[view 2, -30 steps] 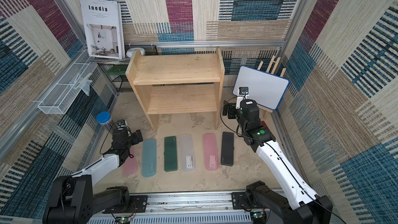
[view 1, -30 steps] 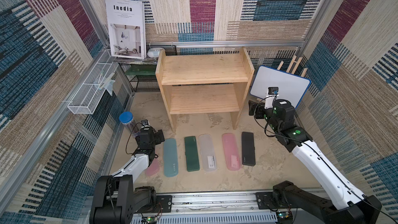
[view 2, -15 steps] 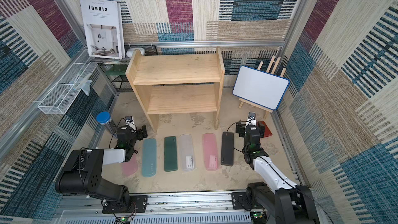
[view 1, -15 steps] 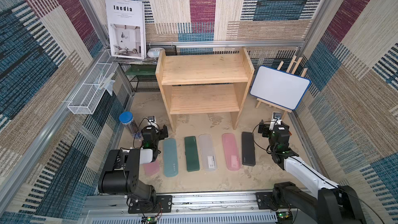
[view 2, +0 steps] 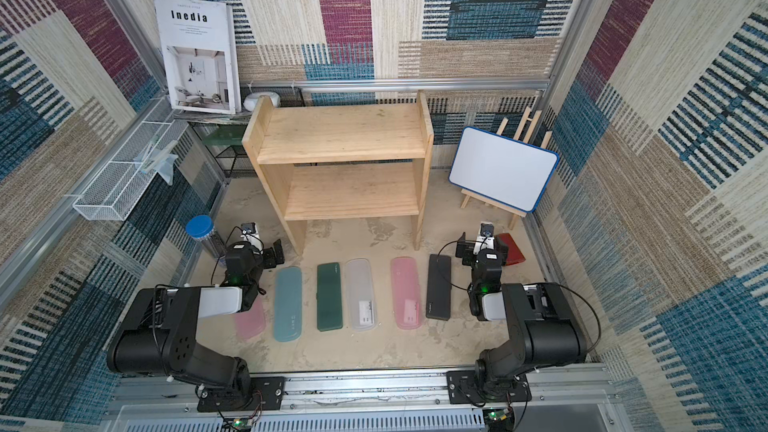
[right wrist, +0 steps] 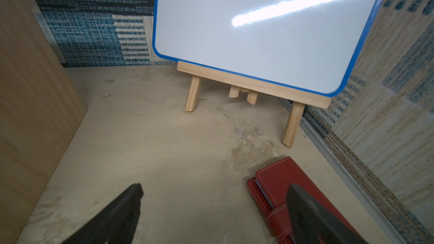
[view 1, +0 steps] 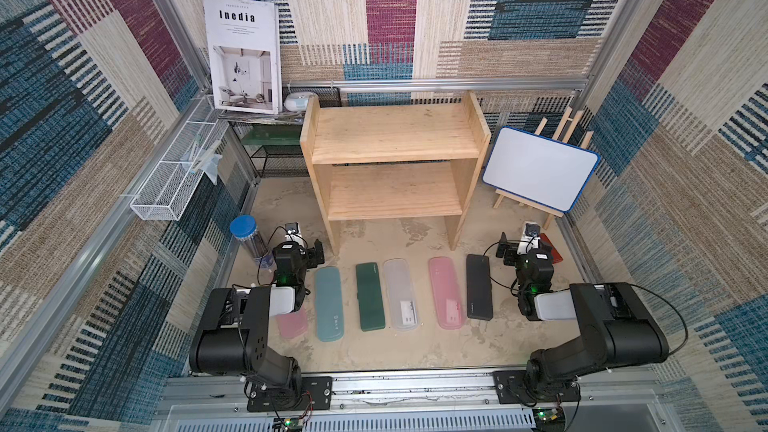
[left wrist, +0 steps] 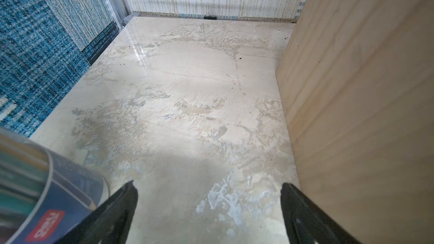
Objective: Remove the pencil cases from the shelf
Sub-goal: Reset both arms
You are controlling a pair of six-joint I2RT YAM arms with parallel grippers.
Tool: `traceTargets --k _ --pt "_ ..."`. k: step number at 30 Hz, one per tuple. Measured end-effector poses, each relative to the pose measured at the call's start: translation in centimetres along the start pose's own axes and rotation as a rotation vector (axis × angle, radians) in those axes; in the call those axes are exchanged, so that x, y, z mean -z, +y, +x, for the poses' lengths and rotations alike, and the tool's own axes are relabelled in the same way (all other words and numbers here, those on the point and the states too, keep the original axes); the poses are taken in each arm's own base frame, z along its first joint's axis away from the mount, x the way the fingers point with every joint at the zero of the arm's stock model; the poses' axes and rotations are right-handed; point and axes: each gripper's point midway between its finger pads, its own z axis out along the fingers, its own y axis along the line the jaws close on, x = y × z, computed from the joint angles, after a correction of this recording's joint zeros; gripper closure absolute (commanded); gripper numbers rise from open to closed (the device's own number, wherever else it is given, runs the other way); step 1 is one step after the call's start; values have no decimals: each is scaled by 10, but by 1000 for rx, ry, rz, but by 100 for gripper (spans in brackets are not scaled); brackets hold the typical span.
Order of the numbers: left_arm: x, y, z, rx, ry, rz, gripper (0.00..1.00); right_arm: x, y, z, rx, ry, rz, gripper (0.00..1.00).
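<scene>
Both the left tool (left wrist: 206,188) and right tool (right wrist: 215,188) gape; pencil cases (view 1: 369,297) lie before shelf (view 1: 395,139).

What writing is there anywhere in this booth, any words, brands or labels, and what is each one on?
"Inedia": cover of the magazine leaning on the back wall; the finer lines around it are too small to read.
"deli", as it seems, white on a red label, turned round: the canister in the left wrist view.
Print on the black pencil case, stickers on the frosted clear pencil case and the pink pencil case between them: too small.
The whiteboard: blank.
</scene>
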Motion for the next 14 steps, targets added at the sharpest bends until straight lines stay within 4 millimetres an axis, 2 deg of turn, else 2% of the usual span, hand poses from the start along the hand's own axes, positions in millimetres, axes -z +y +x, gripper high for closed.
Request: traceTargets --k 2,5,14 --pt "0 -1 -1 -2 0 2 1 0 2 3 0 12 -14 1" --pt "0 -1 0 -8 0 1 1 0 2 -11 -16 -37 -17 1" --pt "0 -1 -1 -8 0 3 1 0 3 -12 -20 -39 -25 1"
